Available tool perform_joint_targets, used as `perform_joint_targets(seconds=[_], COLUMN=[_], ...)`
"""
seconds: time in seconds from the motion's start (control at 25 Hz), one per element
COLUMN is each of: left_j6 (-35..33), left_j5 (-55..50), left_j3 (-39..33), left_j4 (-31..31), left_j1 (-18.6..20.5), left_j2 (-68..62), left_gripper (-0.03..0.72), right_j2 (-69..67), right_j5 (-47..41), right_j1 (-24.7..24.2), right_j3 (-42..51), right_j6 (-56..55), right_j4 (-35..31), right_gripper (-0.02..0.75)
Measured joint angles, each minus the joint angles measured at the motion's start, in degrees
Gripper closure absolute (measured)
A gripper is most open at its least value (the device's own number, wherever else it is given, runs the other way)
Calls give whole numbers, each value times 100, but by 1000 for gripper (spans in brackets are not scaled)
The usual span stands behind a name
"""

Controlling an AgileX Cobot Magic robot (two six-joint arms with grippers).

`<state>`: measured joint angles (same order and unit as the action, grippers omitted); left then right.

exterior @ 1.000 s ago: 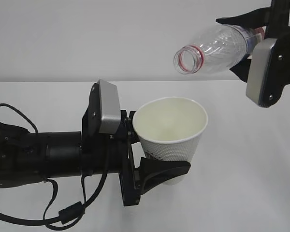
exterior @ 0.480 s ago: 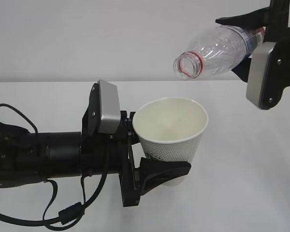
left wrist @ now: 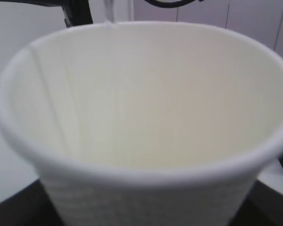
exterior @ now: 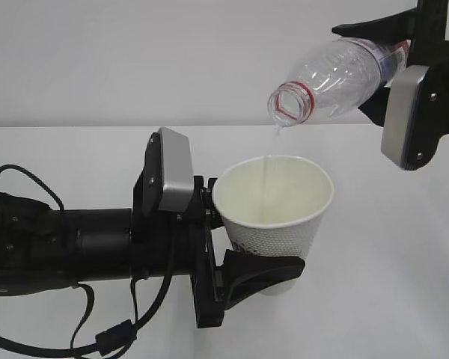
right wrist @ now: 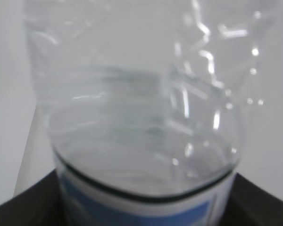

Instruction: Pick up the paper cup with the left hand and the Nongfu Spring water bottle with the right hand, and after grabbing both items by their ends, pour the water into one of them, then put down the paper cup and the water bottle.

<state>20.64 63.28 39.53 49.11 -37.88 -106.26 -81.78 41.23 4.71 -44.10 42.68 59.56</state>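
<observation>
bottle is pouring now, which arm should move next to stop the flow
Right. The right gripper holds the tilted bottle, whose mouth sends a thin stream of water into the cup. Tipping it back would likely end the pour; the left gripper only needs to steady the cup.

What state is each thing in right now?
Cup: upright, off the table, held by left gripper, catching water.
Bottle: uncapped, tilted mouth-down, held by right gripper.
Water: thin stream falling from bottle into cup.
</observation>
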Motion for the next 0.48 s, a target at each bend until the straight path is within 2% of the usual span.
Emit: perform_joint_targets(seconds=[0.48], left_j6=[13], left_j5=[0], left_j3=[0], left_j4=[-166], left_j1=[0], left_j2=[0], left_gripper=[134], right_j2=[0], right_j5=[8], right_j1=[0], right_j3=[0], right_j6=[0], right_j4=[0], right_gripper=[258])
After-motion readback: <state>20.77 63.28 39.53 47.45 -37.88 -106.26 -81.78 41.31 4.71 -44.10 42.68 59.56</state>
